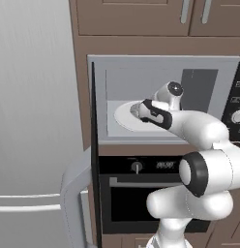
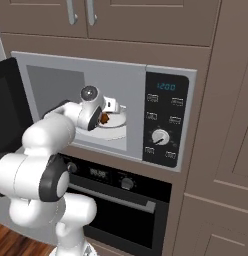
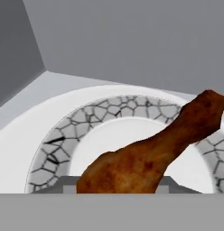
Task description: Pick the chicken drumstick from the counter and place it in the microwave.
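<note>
Item, your claw: reached in through the open front of the microwave, fingers clamped together on the chicken drumstick, which you see in the hand view rising straight out from between the tips

Item, chicken drumstick: reddish-brown, thick end down at the fingers, narrow end slanting up and to the right in the hand view. In the right base view it shows as a small brown patch just at the claw's tip. It is inside the microwave cavity, held over the plate; you cannot tell from these views whether it touches the plate

Item, plate: round, white, with a crackle-patterned grey ring, lying on the white turntable directly beneath and beyond the drumstick; also seen from your left base view

Item, microwave door: swung fully open, seen edge-on in your left base view at the left of the cavity

Item, control panel: black, with a lit display and a round knob, to the right of the cavity

Item, oven: black, horizontal handle, directly below the microwave

Item, cabinet doors: brown wood, above the microwave
</note>
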### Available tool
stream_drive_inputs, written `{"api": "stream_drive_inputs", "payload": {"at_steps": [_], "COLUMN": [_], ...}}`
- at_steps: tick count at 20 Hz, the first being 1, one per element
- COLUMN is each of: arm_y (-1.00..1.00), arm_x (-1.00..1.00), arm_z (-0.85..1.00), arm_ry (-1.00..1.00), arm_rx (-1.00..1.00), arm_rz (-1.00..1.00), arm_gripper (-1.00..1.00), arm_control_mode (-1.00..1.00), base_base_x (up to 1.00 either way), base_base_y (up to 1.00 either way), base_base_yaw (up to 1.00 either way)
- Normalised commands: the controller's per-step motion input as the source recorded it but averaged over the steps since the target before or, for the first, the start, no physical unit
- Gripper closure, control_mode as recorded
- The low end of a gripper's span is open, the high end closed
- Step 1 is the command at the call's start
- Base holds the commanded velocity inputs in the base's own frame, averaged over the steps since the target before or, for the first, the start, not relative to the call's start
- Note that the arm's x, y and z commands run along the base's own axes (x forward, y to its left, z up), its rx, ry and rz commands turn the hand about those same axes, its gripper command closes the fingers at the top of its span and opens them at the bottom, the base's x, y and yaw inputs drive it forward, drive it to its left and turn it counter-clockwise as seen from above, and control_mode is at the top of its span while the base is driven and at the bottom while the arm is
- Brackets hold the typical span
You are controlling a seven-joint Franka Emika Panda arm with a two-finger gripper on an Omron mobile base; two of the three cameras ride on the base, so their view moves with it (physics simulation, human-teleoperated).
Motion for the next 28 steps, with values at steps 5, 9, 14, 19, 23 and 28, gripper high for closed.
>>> {"api": "stream_drive_inputs", "payload": {"at_steps": [5, 9, 14, 19, 23, 28], "arm_y": [0.00, 0.00, 0.00, 0.00, 0.00, -0.01], "arm_x": [0.07, 0.19, 0.28, 0.17, 0.08, 0.07], "arm_z": [-0.13, -0.08, 0.00, -0.10, -0.35, -0.23], "arm_ry": [0.00, 0.00, 0.00, 0.00, 0.00, 0.00], "arm_rx": [0.00, 0.00, 0.00, 0.00, 0.00, 0.00], "arm_rz": [0.00, 0.00, 0.00, 0.00, 0.00, 0.00], "arm_gripper": [1.00, 1.00, 1.00, 1.00, 1.00, 1.00], "arm_control_mode": [-1.00, -1.00, -1.00, -1.00, -1.00, -1.00], "base_base_x": [0.00, 0.00, 0.00, 0.00, 0.00, 0.00], "base_base_y": [0.00, 0.00, 0.00, 0.00, 0.00, 0.00], "base_base_yaw": [0.00, 0.00, 0.00, 0.00, 0.00, 0.00]}}
